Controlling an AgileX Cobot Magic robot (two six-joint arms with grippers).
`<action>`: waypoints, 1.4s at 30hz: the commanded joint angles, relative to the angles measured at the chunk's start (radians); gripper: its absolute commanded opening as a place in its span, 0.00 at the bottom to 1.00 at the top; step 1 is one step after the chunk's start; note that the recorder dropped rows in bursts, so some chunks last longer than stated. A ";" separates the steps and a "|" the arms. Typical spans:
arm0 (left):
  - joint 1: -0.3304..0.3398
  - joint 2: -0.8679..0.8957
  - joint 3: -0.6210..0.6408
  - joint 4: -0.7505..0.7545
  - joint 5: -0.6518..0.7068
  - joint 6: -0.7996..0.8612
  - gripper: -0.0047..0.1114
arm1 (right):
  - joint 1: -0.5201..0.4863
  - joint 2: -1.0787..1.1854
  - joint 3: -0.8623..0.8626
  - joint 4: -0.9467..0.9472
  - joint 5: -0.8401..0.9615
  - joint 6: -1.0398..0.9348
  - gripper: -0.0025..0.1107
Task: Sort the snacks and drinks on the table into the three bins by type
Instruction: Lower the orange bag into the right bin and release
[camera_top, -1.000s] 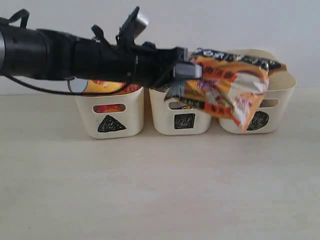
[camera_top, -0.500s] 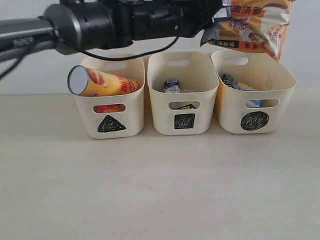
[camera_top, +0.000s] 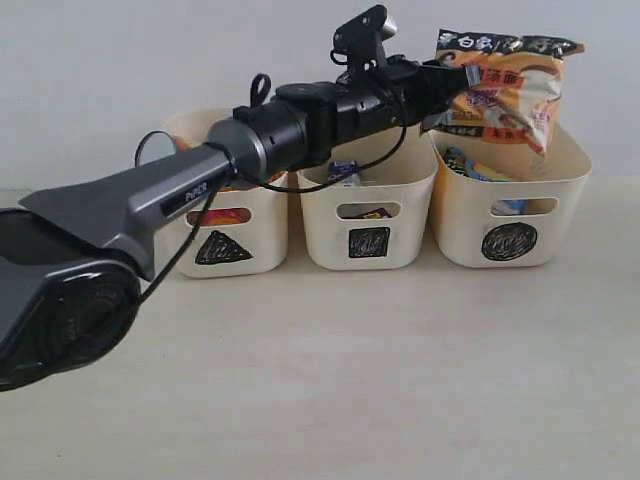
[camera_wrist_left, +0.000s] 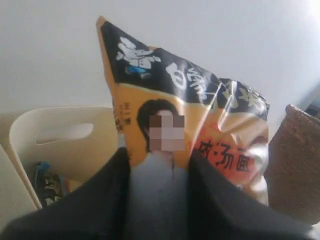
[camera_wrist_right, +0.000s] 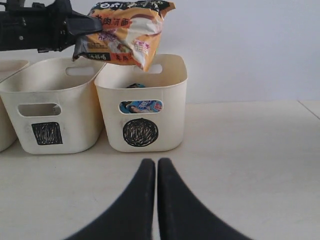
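Orange-white noodle bag (camera_top: 505, 85), upper right of the exterior view, hangs over the opening of the circle-marked bin (camera_top: 560, 215). We see the left gripper (camera_top: 448, 92) clamped on the bag's left edge; in the left wrist view its two dark fingers (camera_wrist_left: 100, 200) press the wrapper from both sides. A blue-white noodle bag (camera_top: 468, 163) lies inside the circle-marked bin. At centre stands the square-marked bin (camera_top: 400, 215), holding a small blue-white carton (camera_top: 343, 172). Left of it is the triangle-marked bin (camera_top: 262, 245), with a yellow chip tube (camera_top: 155, 150) partly hidden behind the arm. We find the right gripper (camera_wrist_right: 156, 172) high over the table (camera_wrist_right: 240, 150), fingers pressed together, holding nothing.
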 joint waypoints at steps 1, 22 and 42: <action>-0.022 0.031 -0.054 0.050 -0.054 -0.003 0.08 | -0.002 -0.006 0.005 -0.004 -0.005 -0.002 0.02; -0.020 -0.083 -0.067 0.770 0.156 -0.356 0.08 | -0.002 -0.006 0.005 -0.004 -0.009 -0.002 0.02; -0.061 -0.297 0.012 1.451 0.937 -0.715 0.08 | -0.002 -0.006 0.005 -0.004 -0.006 -0.002 0.02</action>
